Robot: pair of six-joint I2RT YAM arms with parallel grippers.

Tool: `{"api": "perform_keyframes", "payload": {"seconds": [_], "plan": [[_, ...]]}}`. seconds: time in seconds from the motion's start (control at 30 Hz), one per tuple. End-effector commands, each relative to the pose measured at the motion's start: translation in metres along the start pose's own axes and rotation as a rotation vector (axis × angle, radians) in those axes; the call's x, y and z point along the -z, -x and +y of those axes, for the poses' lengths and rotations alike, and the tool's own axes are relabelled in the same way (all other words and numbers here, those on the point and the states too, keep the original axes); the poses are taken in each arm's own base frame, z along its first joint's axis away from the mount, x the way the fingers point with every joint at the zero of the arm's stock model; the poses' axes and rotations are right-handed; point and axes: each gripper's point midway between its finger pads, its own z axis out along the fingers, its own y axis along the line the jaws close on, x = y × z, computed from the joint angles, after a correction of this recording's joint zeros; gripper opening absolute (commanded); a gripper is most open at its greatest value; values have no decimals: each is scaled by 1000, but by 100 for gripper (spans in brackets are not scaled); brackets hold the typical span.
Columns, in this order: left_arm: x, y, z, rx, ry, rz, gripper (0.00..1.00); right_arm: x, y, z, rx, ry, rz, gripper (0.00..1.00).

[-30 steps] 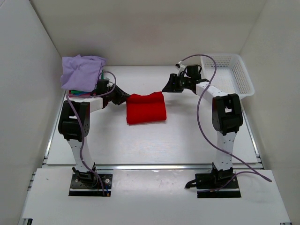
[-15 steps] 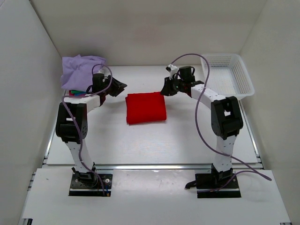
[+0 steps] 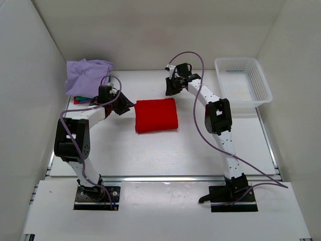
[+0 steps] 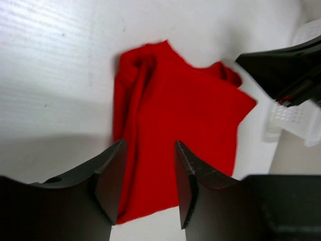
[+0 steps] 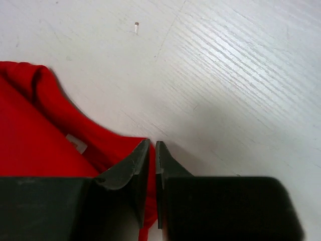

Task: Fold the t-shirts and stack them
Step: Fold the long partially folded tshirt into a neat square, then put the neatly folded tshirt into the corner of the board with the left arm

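Revealed only by wrists: left gripper (image 4: 149,150) wide above red t-shirt (image 4: 185,110); right gripper (image 5: 153,145) nearly closed at its edge, grasp unclear.

Left arm (image 3: 70,140) folded at the elbow near the left edge of the counter (image 3: 150,150), forearm directed rightward; left gripper (image 4: 148,186) tilted downward with jaws parted. Right arm (image 3: 216,115) extended from the near edge toward the far edge, forearm angled leftward. Right gripper (image 5: 153,170) low over the surface, fingers drawn together with only a slit between them.
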Motion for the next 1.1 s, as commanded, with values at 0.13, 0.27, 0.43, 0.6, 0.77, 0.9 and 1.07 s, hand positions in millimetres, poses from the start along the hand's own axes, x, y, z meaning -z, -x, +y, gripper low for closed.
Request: {"api": "perform_keyframes", "payload": {"seconds": [0.13, 0.27, 0.43, 0.6, 0.77, 0.9, 1.07], "plan": [[3, -24, 4, -252, 158, 121, 58, 55, 59, 8, 66, -107, -84, 8], [-3, -40, 12, -321, 247, 168, 67, 82, 75, 19, 96, -127, -104, 10], [-8, -45, 29, -423, 392, 208, 69, 132, 99, 31, 126, -174, -157, 12], [-23, -61, 41, -428, 420, 272, 69, 195, 130, 51, 160, -189, -260, 13], [-27, -71, 52, -537, 565, 331, 70, 266, 157, 66, 199, -220, -390, 14], [-29, -74, 54, -593, 614, 362, 68, 307, 151, 72, 216, -240, -473, 18], [-33, -85, 63, -608, 646, 466, 53, 331, 114, 66, 184, -265, -552, 19]]}}
